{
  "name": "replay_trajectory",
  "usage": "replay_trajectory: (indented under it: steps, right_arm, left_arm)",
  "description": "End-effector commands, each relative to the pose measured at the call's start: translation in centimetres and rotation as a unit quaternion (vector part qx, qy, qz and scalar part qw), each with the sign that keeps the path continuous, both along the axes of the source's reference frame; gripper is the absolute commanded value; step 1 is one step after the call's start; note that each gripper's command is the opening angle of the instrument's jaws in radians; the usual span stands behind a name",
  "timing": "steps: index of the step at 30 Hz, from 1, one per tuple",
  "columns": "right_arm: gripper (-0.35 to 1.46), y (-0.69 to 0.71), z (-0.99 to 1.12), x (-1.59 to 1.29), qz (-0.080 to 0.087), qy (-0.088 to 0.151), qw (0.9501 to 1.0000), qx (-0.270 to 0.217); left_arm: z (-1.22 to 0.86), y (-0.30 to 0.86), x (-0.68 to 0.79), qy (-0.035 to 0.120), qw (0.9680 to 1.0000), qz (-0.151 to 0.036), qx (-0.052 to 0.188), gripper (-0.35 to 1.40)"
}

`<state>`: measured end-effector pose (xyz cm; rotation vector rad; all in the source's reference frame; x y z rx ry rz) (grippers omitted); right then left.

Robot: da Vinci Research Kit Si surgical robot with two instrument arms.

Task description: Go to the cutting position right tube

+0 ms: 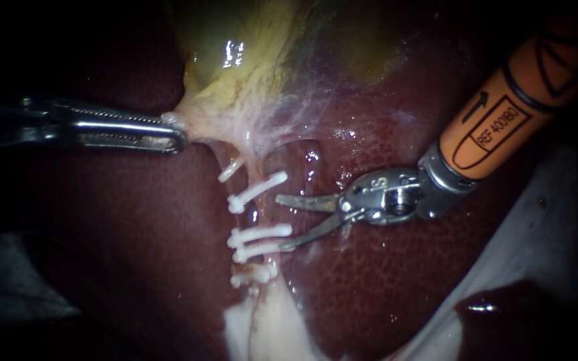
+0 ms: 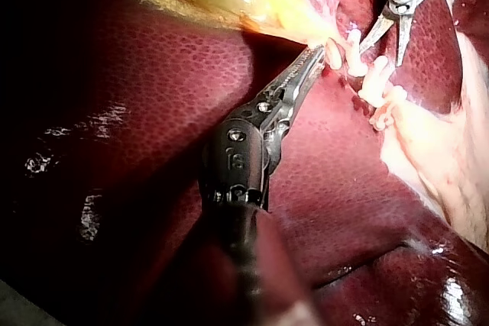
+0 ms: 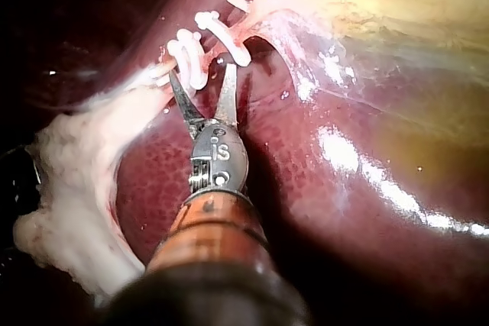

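White clips (image 1: pixel 260 189) bracket the right tube (image 1: pixel 257 214), whose long axis runs 12 to 6 o'clock. It lies just at 9 o'clock of the right instrument (image 1: pixel 281 222), the nearer one, hand apart. Left instrument (image 1: pixel 176 136): hand clamped on gallbladder (image 1: pixel 235 60).

The liver (image 1: pixel 135 267) is dark maroon with a fine, paler speckled grain. The gallbladder (image 1: pixel 249 60) is yellow-green, veiled in whitish webbing towards its lower edge, and the clips (image 1: pixel 260 233) are plain white. The left instrument (image 1: pixel 178 139) is silver with finely ridged jaws, while the right instrument (image 1: pixel 281 222) has dull grey steel blades and an orange shaft with black outlines.
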<state>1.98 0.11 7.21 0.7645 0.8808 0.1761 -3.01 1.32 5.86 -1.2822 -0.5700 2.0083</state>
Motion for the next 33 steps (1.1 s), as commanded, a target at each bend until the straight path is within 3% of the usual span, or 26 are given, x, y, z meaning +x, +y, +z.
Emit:
replay_trajectory:
  steps: [1, 6, 22, 28, 33]
  right_arm:
    - [1.30, 0.00, 0.03, 0.02, -0.002, 0.002, 1.0000, 0.001]
    - [1.30, 0.00, 0.12, 0.12, -0.003, 0.028, 0.9995, 0.014]
    - [1.28, -0.03, 0.04, 0.54, -0.007, 0.115, 0.9908, 0.071]
    - [1.28, -0.05, 0.00, 0.76, 0.017, 0.137, 0.9859, 0.095]
    - [1.28, -0.05, -0.02, 0.89, 0.031, 0.130, 0.9855, 0.105]
  left_arm:
    - [0.00, 0.00, 0.00, 0.000, 1.0000, 0.000, 0.000, -0.35]
    - [0.00, 0.00, 0.00, 0.000, 1.0000, 0.000, 0.000, -0.35]
    - [0.00, -0.01, -0.02, 0.000, 1.0000, 0.000, 0.000, -0.35]
    - [0.01, -0.01, -0.03, 0.001, 1.0000, -0.001, 0.000, -0.35]
    - [0.01, -0.01, -0.03, 0.001, 1.0000, -0.001, 0.000, -0.35]
